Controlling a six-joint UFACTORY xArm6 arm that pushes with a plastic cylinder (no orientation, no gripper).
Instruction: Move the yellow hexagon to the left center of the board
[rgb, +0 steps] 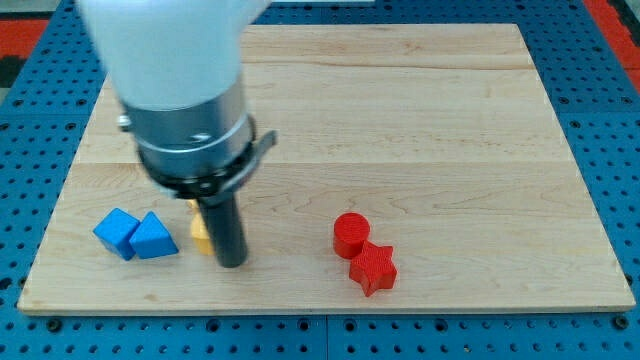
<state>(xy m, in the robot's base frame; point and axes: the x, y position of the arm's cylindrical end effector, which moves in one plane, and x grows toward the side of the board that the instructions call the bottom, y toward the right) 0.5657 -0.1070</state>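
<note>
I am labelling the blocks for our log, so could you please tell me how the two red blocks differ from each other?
The red cylinder has a round outline, while the red star has pointed arms. The red cylinder sits nearer the view's top and slightly left; the red star lies nearer the board's bottom edge. Both are the same red, look similar in size, and touch each other, well to the right of my tip.

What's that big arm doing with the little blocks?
The arm's dark rod is down on the wooden board; my tip sits right against the yellow block, mostly hidden behind the rod, near the view's bottom left. Two blue blocks lie just left of it; a red cylinder and red star sit apart, right.
</note>
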